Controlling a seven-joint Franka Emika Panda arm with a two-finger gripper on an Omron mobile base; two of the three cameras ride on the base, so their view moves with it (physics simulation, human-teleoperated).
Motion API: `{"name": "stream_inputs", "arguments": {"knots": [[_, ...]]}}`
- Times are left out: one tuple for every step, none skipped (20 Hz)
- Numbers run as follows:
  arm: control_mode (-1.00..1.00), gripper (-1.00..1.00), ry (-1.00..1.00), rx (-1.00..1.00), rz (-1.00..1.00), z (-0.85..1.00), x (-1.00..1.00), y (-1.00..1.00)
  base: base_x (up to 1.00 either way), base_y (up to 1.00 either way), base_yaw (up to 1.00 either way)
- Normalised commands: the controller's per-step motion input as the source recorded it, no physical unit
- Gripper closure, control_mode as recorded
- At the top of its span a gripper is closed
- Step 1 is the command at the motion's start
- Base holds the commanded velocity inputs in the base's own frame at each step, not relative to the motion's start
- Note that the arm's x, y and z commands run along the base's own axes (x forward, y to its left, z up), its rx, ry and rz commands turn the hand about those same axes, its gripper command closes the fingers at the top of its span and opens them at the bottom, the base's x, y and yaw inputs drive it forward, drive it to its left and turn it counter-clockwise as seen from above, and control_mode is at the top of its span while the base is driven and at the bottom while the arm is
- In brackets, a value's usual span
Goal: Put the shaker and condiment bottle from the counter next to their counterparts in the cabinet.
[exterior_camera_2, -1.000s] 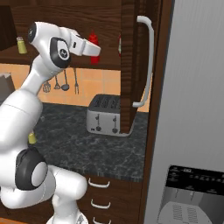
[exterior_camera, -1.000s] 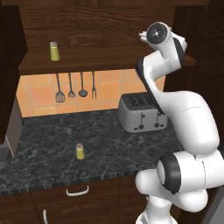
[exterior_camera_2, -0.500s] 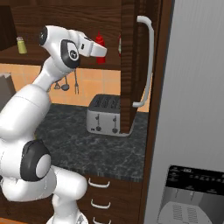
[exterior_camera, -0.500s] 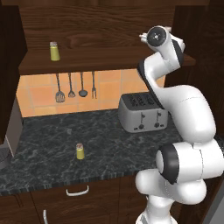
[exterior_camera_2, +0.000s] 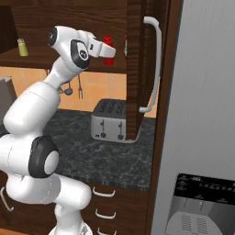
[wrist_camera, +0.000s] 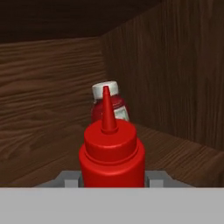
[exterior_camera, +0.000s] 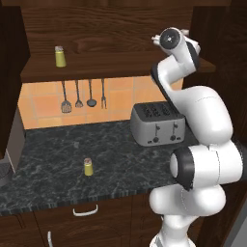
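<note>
Dark wood cabinet sits above your bench; its plank shelf has open room along most of its length. Your fingers are up at the shelf's far right end, closed around the condiment bottle, held upright with the nozzle up. Straight behind the bottle, near the back corner, stands the labelled bottle with a pale cap, apart from the red one. You've got the cabinet side wall close on the right of the red bottle and the wood-grain back behind; shelf left of it is bare. From the right base view the bottle sits just beside the open cabinet door. One shaker stands on the shelf well to the left. Second shaker is on the bench, left of the toaster, nothing near it. Utensils hang under the shelf.
</note>
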Motion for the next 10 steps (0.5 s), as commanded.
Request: {"name": "stream_inputs", "arguments": {"knots": [[-1.0, 1.0, 0.0, 0.0, 0.0, 0.0, 0.43, -0.04, 0.0, 0.0, 0.0], [-1.0, 1.0, 0.0, 0.0, 0.0, 0.0, 0.44, -0.08, 0.0, 0.0, 0.0], [-1.0, 1.0, 0.0, 0.0, 0.0, 0.0, 0.41, -0.07, 0.0, 0.0, 0.0], [-1.0, 1.0, 0.0, 0.0, 0.0, 0.0, 0.41, -0.05, 0.0, 0.0, 0.0], [-1.0, 1.0, 0.0, 0.0, 0.0, 0.0, 0.44, -0.05, 0.0, 0.0, 0.0], [-1.0, 1.0, 0.0, 0.0, 0.0, 0.0, 0.44, -0.04, 0.0, 0.0, 0.0], [-1.0, 1.0, 0.0, 0.0, 0.0, 0.0, 0.44, -0.05, 0.0, 0.0, 0.0], [-1.0, 1.0, 0.0, 0.0, 0.0, 0.0, 0.45, -0.06, 0.0, 0.0, 0.0], [-1.0, 1.0, 0.0, 0.0, 0.0, 0.0, 0.41, -0.07, 0.0, 0.0, 0.0], [-1.0, 1.0, 0.0, 0.0, 0.0, 0.0, 0.36, -0.09, 0.0, 0.0, 0.0]]}}
